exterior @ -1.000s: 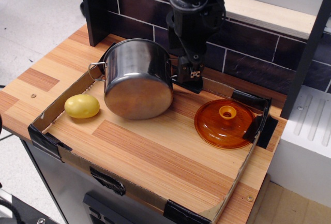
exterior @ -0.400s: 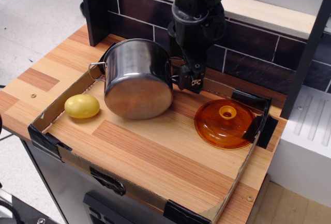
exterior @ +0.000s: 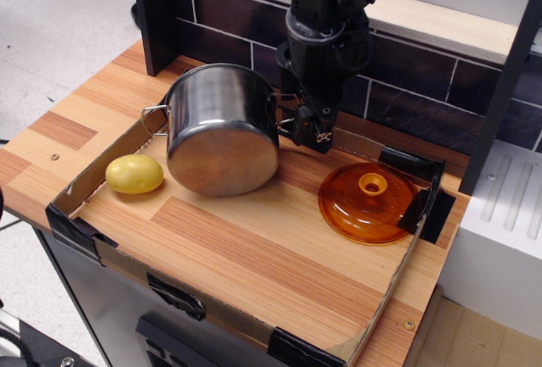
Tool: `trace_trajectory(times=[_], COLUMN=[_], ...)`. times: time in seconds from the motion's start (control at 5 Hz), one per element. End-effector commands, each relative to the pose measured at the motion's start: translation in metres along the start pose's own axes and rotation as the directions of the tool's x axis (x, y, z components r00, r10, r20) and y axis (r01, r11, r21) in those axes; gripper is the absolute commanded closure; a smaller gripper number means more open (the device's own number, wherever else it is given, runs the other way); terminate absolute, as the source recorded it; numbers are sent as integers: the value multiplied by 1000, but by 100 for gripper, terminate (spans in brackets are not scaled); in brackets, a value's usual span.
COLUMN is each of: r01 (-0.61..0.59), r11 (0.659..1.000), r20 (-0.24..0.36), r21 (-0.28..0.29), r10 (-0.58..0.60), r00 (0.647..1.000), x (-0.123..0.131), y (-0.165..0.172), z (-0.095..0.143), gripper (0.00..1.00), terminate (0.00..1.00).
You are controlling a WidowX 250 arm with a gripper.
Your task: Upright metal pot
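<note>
Observation.image: pot [exterior: 222, 130] lies tipped on its side; gripper [exterior: 310, 126] at its right handle, finger spread unclear.

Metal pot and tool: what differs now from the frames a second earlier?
The tool has lowered slightly at the right side handle of the metal pot, and the pot has shifted a little to the left, its left handle now further out. Whether the tool is clamped on the handle cannot be told. The pot still lies tipped, base toward the camera. The yellow potato and orange lid have not moved.
</note>
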State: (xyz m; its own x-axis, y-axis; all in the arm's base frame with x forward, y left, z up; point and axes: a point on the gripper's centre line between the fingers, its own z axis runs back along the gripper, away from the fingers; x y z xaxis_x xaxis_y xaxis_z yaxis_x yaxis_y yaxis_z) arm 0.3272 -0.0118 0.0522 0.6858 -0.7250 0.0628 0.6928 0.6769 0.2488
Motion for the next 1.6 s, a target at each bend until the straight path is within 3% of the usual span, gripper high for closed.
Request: trace_trajectory(times=[0.0,0.4,0.8,1.4], r01=[-32,-17,22,142], r11=[998,979,927,902], r20=[22,66,139,184], r21=[46,202,375,408], r10=[31,4,-79,-233], r00=[999,998,987,955], x=[3,2,1,-17], y=[16,22,9,-40], z=[11,28,56,74], gripper=[100,100,100,100], terminate=[0,0,0,0])
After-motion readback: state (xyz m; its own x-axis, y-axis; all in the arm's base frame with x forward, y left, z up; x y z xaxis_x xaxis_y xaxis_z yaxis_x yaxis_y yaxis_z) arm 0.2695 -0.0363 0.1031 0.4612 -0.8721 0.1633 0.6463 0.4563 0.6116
